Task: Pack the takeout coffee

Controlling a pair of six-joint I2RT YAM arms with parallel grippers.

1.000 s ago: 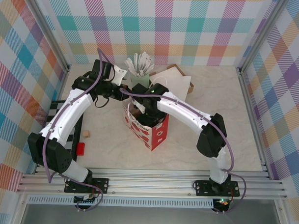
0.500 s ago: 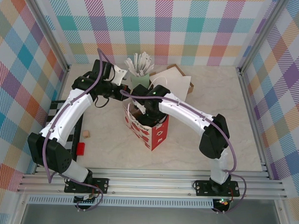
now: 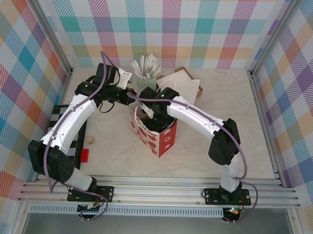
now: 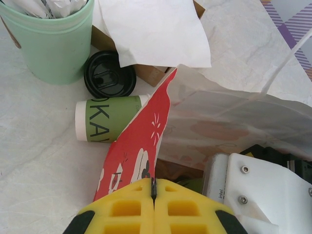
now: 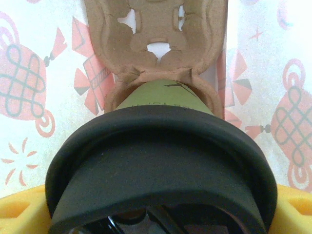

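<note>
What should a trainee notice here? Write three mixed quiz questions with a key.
1. True or false: the left pincer is shut on the red paper bag.
2. What does the right pincer hold: A a metal spoon, B the dark green paper cup with a black plastic lid, C a glass bottle?
3. Fill in: the brown cardboard cup carrier sits ____ the bag.
Key: 1 true; 2 B; 3 inside.

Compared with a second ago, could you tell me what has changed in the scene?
The right arm's elbow swung slightly outward, to its right. Nothing was taken or released: the right gripper still holds the takeout coffee inside the red bag, and the left gripper stays shut on the bag's rim. The bag and pale green cup have not moved.
</note>
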